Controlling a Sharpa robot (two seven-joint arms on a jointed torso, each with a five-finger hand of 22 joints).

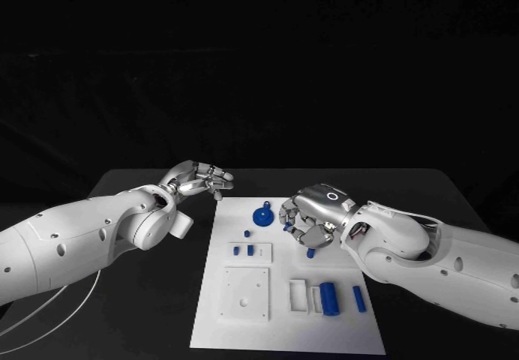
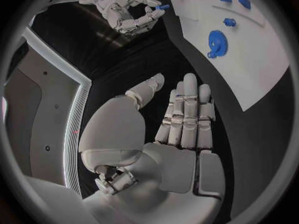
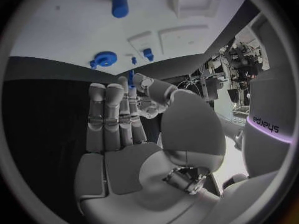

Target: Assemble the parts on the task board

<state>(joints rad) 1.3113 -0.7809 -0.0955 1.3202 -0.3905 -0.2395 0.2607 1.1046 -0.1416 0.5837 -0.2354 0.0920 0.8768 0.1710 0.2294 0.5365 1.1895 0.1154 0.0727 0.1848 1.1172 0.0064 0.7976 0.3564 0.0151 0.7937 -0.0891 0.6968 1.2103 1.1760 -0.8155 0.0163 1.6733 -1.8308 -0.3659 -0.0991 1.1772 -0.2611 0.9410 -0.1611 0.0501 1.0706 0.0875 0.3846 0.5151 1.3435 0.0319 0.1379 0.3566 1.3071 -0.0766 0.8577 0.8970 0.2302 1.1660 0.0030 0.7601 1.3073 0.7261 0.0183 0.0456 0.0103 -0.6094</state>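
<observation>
The right hand (image 1: 311,217) sits right of centre in the head view, over the right-hand part of the task board (image 1: 283,330), fingers curled downward. It pinches a small blue peg (image 3: 131,78) between the thumb and a finger; in the right wrist view the peg stands up between the fingertips, and in the left wrist view its blue end (image 2: 163,7) shows at the tips of the same hand (image 2: 124,10). The remaining fingers are bent and close together.

The left hand (image 1: 198,180) is at upper left of centre in the head view, just off the board's upper left corner, above the black table (image 1: 141,300). Its fingers are loosely bent and slightly apart, and it holds nothing; in the left wrist view the fingers (image 2: 187,114) extend side by side with the thumb set apart.

On the board, a blue gear (image 1: 263,216) lies near the upper edge, just left of the right hand. Two small blue blocks (image 1: 244,250) sit on a raised white plate at mid-board. A blue cylinder (image 1: 328,298) and a thinner blue pin (image 1: 359,298) lie at lower right, beside a white bracket (image 1: 298,295). A white square plate (image 1: 245,293) lies at lower left. A further small blue piece (image 1: 311,253) shows just below the right hand; whether it touches the fingers cannot be determined.
</observation>
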